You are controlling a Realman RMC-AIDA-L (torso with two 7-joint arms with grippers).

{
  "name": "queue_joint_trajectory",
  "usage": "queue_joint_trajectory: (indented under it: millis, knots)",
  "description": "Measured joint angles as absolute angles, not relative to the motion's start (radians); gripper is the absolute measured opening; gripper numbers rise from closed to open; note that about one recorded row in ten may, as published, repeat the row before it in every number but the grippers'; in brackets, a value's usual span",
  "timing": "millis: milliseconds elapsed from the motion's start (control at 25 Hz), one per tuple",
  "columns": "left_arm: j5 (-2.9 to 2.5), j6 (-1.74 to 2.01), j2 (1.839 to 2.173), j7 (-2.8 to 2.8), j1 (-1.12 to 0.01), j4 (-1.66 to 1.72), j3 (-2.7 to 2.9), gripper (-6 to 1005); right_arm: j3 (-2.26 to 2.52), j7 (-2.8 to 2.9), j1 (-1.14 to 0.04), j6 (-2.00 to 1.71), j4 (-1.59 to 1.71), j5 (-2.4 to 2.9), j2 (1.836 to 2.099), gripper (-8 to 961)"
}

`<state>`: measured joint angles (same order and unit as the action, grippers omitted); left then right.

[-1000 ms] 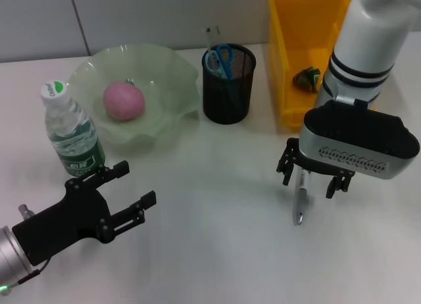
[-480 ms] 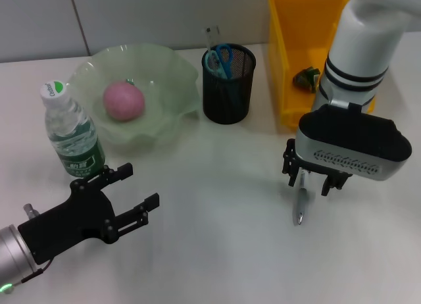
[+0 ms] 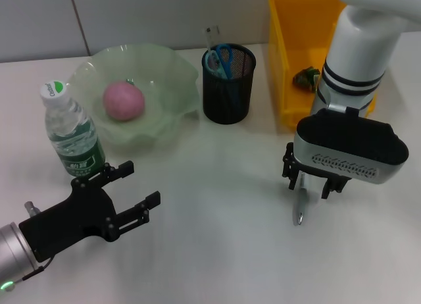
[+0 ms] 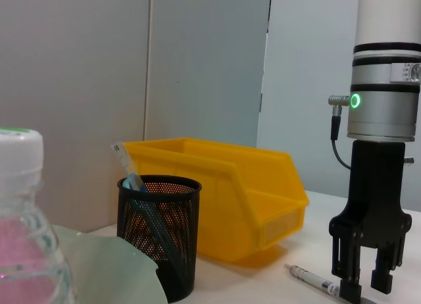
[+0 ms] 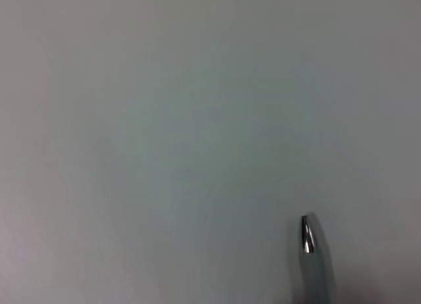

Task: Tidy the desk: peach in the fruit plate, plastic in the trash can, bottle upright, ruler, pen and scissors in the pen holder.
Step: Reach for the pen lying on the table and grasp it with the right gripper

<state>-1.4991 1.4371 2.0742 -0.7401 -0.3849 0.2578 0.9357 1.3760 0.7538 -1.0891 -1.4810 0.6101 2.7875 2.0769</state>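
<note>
Change: right gripper (image 3: pixel 308 183) has come lower over the pen (image 3: pixel 301 203); fingers narrower than before, straddling its barrel.
Right jaws: part open, apparently not clamped yet.
Left gripper (image 3: pixel 122 202): jaws open, holding nothing, near the table's front-left corner, beside the upright bottle (image 3: pixel 71 132).
Pen: flat on the table (image 3: pixel 217 251), right of centre.
Risk: pen may roll or pivot if pinched off-centre.
Surface: smooth white table, grey wall behind.
</note>
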Motion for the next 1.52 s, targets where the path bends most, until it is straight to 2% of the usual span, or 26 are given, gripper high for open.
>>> queue_joint_trajectory:
  millis: [320, 560, 880, 1520]
  knots:
    - [-1.500, 1.440, 2.075, -0.741, -0.385, 0.258, 0.936, 764, 1.376, 0.750, -1.095, -1.458, 0.590, 2.784, 2.077, 533]
    - [-1.502, 1.440, 2.074, -0.741, -0.388, 0.258, 0.936, 764, 1.376, 0.749, -1.105, -1.449, 0.570, 2.781, 2.078, 369]
    - [-1.501, 1.444, 2.074, -0.740, -0.390, 0.259, 0.936, 764, 1.376, 0.750, -1.117, -1.432, 0.545, 2.781, 2.078, 364]
    - [-1.496, 1.445, 2.074, -0.739, -0.394, 0.261, 0.935, 765, 1.376, 0.746, -1.129, -1.404, 0.509, 2.781, 2.077, 268]
